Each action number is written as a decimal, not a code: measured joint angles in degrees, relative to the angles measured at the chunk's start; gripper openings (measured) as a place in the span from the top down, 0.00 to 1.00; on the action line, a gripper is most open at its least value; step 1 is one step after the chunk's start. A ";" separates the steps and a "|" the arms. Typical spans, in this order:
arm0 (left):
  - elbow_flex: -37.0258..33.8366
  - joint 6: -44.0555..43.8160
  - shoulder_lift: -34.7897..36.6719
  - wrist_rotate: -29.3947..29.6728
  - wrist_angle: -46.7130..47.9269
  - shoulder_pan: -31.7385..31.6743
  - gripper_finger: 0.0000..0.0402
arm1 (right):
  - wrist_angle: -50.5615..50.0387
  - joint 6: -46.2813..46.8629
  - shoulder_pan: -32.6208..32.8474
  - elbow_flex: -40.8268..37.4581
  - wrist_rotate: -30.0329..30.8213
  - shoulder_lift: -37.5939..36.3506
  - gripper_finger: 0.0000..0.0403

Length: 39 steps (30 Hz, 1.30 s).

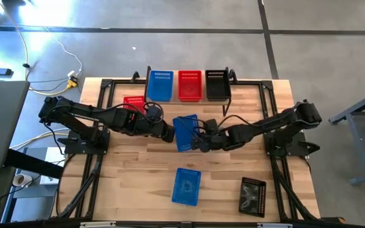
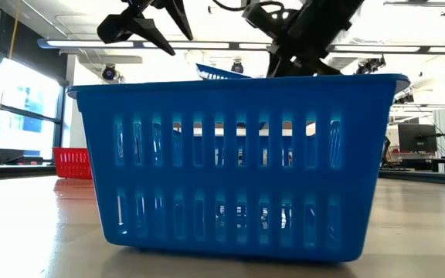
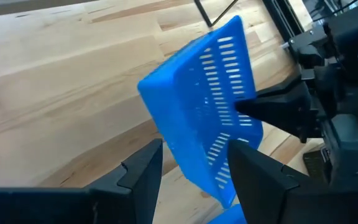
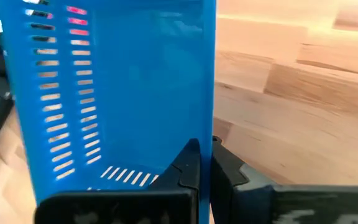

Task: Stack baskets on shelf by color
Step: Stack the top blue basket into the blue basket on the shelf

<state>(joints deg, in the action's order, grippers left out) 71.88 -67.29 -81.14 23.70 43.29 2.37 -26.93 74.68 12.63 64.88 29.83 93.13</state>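
A blue basket (image 1: 185, 132) is up in the air over the table's middle, tilted, between both grippers. My right gripper (image 1: 200, 140) is shut on its right side. My left gripper (image 1: 170, 134) is open at its left side; in the left wrist view its fingers (image 3: 143, 171) stand on either side of the basket's lower corner (image 3: 213, 174), and I cannot tell whether they touch. The shelf (image 1: 189, 100) at the far edge carries a blue basket (image 1: 161, 85), a red basket (image 1: 190, 85) and a black basket (image 1: 218, 84). They stand on their bottoms, side by side. My right gripper (image 4: 207, 168) holds the blue basket by one side wall at its rim (image 4: 207, 124), with one finger (image 4: 188, 165) inside the basket and one outside. It comes slanting down from the table's right. The basket is lifted clear and tilted, its opening toward the right arm.
A second blue basket (image 1: 186, 187) stands near the table's near edge and fills the low view (image 2: 246, 166). A black basket (image 1: 253, 196) lies at the near right. A red basket (image 1: 134, 101) sits on the table left of the shelf, under the left arm.
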 joint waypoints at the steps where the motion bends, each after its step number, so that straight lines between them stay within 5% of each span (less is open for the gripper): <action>1: 0.00 0.00 0.00 0.02 -0.02 0.00 0.58 | 0.94 -0.76 -0.36 0.00 -0.38 0.06 1.00; 9: 0.00 -0.04 0.00 1.05 0.04 -0.14 0.58 | 8.71 -7.26 -2.31 0.04 -2.86 0.34 1.00; 25: 0.00 -4.43 0.02 2.32 4.24 -1.22 0.59 | 0.04 -16.26 -2.13 9.42 -0.10 0.35 1.00; 39: 0.00 -1.90 -0.07 5.79 3.21 -1.29 0.98 | 0.00 -18.34 -2.79 9.40 -1.50 0.30 1.00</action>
<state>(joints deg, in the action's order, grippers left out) 71.88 -69.19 -81.21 29.49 46.50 1.08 -26.94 56.34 9.85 74.28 28.34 93.43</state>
